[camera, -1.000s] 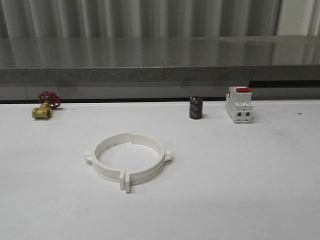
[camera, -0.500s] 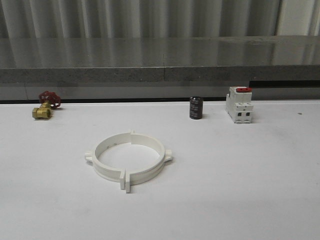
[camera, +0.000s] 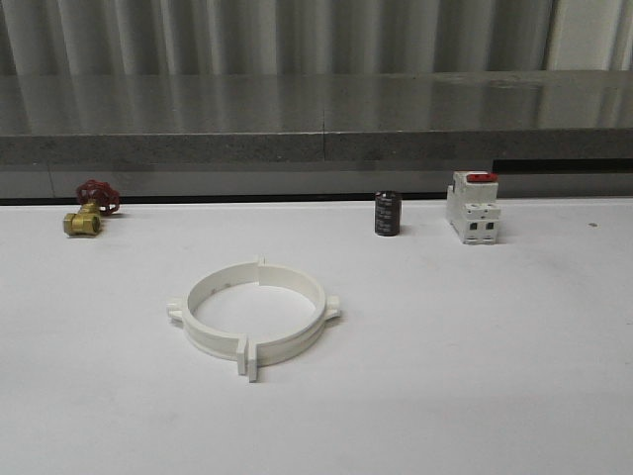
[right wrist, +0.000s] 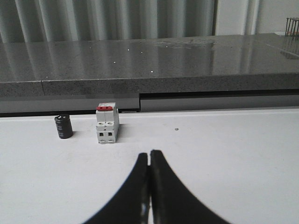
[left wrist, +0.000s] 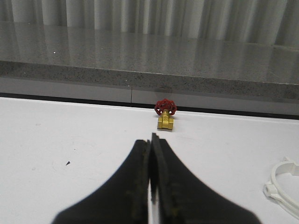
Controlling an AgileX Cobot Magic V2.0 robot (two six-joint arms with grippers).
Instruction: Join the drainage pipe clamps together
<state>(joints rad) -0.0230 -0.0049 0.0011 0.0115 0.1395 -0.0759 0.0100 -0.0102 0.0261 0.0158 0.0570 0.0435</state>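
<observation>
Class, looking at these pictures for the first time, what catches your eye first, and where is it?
The white ring of drainage pipe clamps lies mid-table, its two halves meeting. Along the far edge stand a brass valve with a red handwheel at left, and a black cylinder beside a red-topped breaker at right.

We saw our left gripper (left wrist: 151,186) and right gripper (right wrist: 149,186) as pairs of glossy black fingers, broad at the base, curving up into slim tapered tips.
</observation>
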